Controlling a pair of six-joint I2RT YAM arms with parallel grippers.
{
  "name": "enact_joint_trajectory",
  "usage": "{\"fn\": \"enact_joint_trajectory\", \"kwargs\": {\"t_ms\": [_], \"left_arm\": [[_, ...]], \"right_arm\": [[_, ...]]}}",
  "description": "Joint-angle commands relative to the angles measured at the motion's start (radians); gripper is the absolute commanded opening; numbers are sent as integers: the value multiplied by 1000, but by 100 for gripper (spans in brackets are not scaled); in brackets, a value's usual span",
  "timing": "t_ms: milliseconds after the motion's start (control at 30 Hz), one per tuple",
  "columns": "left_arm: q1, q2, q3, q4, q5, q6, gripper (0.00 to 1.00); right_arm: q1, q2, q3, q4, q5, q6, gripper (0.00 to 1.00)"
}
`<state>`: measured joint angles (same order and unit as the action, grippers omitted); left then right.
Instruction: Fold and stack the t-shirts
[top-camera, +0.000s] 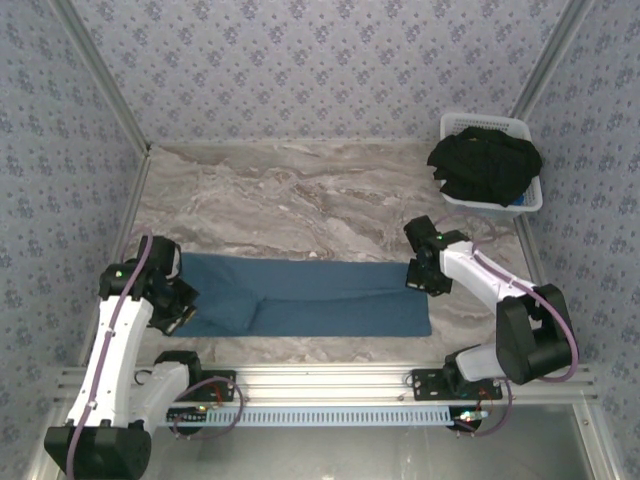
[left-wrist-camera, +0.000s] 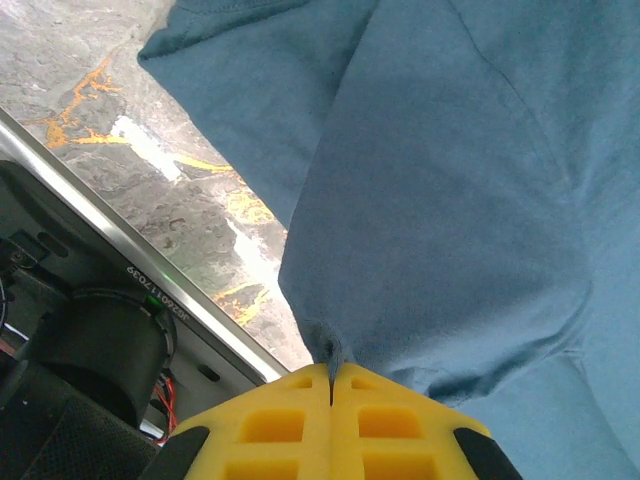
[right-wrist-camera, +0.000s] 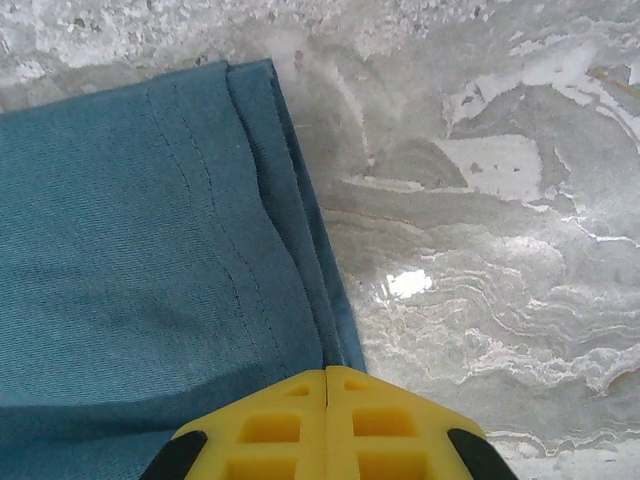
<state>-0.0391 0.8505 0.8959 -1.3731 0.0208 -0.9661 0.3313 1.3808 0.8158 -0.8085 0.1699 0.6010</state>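
Teal-blue t-shirt (top-camera: 310, 295) stretches along the near edge of the table (top-camera: 300, 190), left gripper (left-wrist-camera: 331, 375) and right gripper (right-wrist-camera: 327, 375) pinching its ends; open marble beyond; black t-shirts (top-camera: 485, 165) heaped in the corner basket (top-camera: 532, 207)

1. We list the white-shelled left arm (top-camera: 110, 350) and the matching right arm (top-camera: 480, 280), each with black joint housings.
2. We note thin purple cables (top-camera: 573, 345) looped along both.
3. We record the left gripper (left-wrist-camera: 331, 372) and the right gripper (right-wrist-camera: 327, 375), both with moulded yellow fingers bearing square recesses and with black mounts.
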Motion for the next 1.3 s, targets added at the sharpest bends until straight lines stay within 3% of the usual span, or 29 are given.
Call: {"fn": "enact_joint_trajectory", "kwargs": {"t_ms": [0,67,233,633,800,967,1100,1267], "left_arm": [[4,-16,-28,-29,-31,4,0],[3,-32,-63,-23,-24,-11,0],[2,-74,-131,25,28,-56,0],[-27,-75,-162,16,44,-78,0],[-88,-71,-194,39,50,-117,0],[-197,-51,-231,69,23,-181,0],[-284,-23,-264,106,2,-229,0],[-404,13,-201,66,-117,-243,0]], "right_arm": [[5,-20,-25,-50,35,62,0],[0,-23,-32,-58,44,73,2],[-2,-91,-30,-82,93,114,24],[-3,-94,1,-55,91,105,23],[9,-46,22,27,7,49,23],[112,34,105,110,-56,19,23],[237,125,165,257,-206,-28,26],[374,292,267,319,-315,-42,28]]}}
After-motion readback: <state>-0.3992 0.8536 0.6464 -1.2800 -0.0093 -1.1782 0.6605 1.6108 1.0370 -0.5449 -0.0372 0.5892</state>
